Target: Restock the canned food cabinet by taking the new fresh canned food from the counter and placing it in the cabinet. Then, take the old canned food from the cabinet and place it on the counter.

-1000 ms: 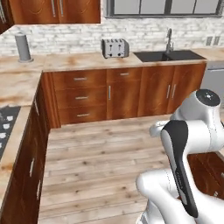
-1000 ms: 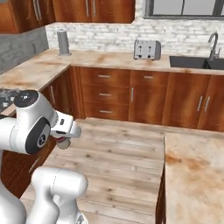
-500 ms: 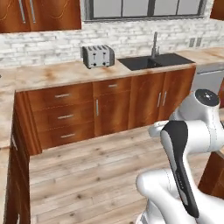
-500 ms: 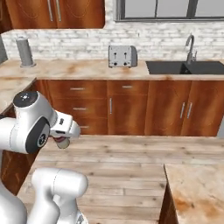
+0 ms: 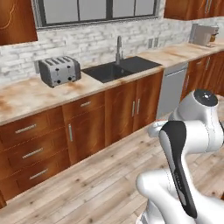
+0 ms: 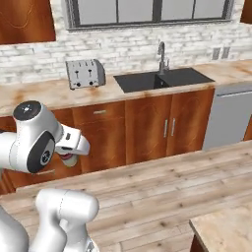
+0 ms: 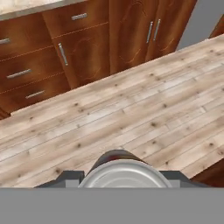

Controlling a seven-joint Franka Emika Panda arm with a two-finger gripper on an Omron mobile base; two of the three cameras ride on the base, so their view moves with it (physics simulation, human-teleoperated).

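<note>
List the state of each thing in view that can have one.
Gripper: shut on can.
Can: held over the floor, grey top facing the hand view.
Base cabinet doors: closed.
Drawers: closed.
Faucet: no water seen running.
Toaster: upright on worktop, slots look empty.

The can (image 7: pixel 122 173) sits at the bottom centre of the hand view, seen from above: a round grey metal top with a dark red side just showing behind its rim. It is upright along the hand's line, held up over the plank floor. In the right base view a bit of it (image 6: pixel 68 158) shows at middle left.

The counter (image 6: pixel 224 231) is a pale beige, rust-blotched slab corner at lower right.
</note>
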